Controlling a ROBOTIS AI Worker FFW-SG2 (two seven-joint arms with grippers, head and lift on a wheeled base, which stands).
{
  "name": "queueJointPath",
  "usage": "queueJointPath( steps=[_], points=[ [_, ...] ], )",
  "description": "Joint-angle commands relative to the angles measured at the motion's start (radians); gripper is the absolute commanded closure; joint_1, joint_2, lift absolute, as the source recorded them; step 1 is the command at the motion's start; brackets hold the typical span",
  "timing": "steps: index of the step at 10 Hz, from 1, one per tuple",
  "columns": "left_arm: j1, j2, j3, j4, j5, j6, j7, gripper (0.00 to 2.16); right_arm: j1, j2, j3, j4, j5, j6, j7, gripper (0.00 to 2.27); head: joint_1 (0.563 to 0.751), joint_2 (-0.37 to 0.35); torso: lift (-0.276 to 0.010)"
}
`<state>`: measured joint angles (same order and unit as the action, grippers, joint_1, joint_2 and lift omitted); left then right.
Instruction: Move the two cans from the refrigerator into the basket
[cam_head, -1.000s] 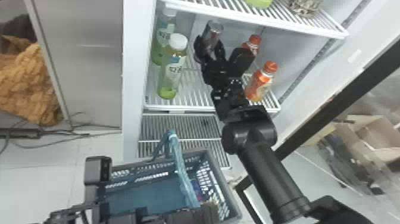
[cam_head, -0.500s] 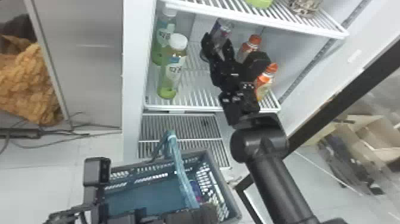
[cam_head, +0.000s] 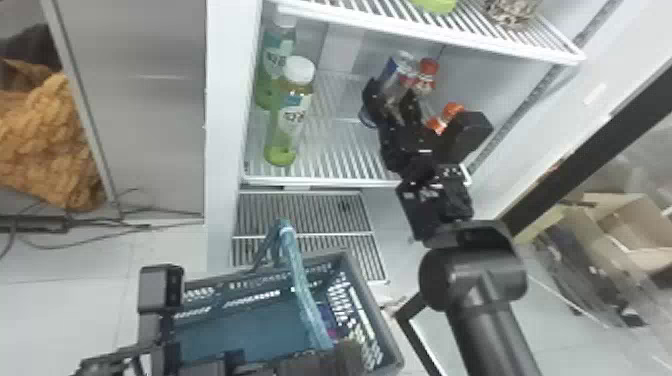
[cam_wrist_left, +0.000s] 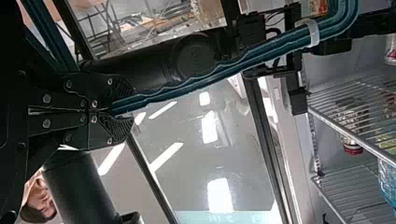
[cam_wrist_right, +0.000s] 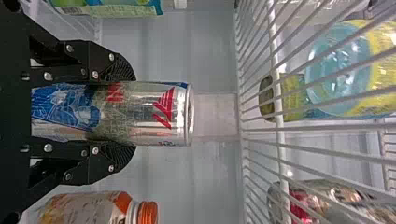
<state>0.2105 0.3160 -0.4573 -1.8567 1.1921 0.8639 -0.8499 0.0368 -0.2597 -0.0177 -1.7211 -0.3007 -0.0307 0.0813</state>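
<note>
Right gripper (cam_head: 391, 91): grasping one can (cam_head: 399, 67) inside the refrigerator (cam_head: 224, 125).
You have the can between both fingers, its end projecting past their tips, near an orange-capped bottle (cam_head: 429, 75); your left gripper (cam_head: 345, 356) is clamped on the basket's handle (cam_head: 300, 280).

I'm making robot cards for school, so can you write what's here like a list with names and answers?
Right gripper: closed on a silver-and-blue can
Left gripper: closed on the basket handle
Basket: outside the fridge
Green bottles: two, left of the can
Orange-capped bottles: two, right of the can
</note>
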Motion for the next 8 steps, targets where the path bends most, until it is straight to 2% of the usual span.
queueJointPath(
  steps=[1,3,8],
  points=[
    [0.001,0.0,0.001,0.0,0.0,0.0,0.0,1.16,0.064,0.007,-0.046,-0.087,0.002,0.031,0.009,0.96,0.695,-0.35,-0.276],
    [0.003,0.0,0.001,0.0,0.002,-0.005,0.0,1.16,0.152,0.007,-0.082,-0.197,-0.002,0.072,0.023,0.96,0.695,-0.35,-0.276],
    [0.003,0.0,0.001,0.0,0.0,-0.005,-0.001,1.16,0.307,-0.01,-0.088,-0.455,-0.078,0.183,0.051,0.94,0.695,-0.35,-0.276]
  ],
)
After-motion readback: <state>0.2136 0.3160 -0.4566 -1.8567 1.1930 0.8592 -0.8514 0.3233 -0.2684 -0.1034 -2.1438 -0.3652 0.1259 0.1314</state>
